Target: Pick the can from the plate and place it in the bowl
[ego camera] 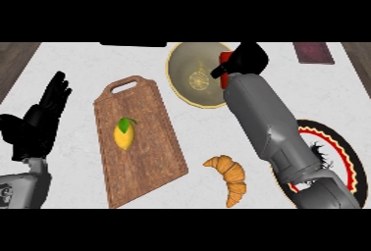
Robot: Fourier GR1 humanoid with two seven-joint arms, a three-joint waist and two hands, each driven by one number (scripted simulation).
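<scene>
The right hand (245, 58), at the upper middle of the frame over the bowl (190, 73), curls round a red thing of which only a sliver shows at its left side, too little to name, and hand and forearm cover the bowl's right part. The plate (337, 142) at the lower right lies largely under that forearm. A dark red flat thing (314, 53) at the upper right and a black thing (134, 44) at the top are cut by the frame's upper edge; the left forearm (22, 188) is cut at the lower left.

You see a lemon (124, 133) on the cutting board (148, 162), the bowl (190, 73) behind, a croissant (229, 175) beside, the plate (340, 147) at the counter's right edge.
</scene>
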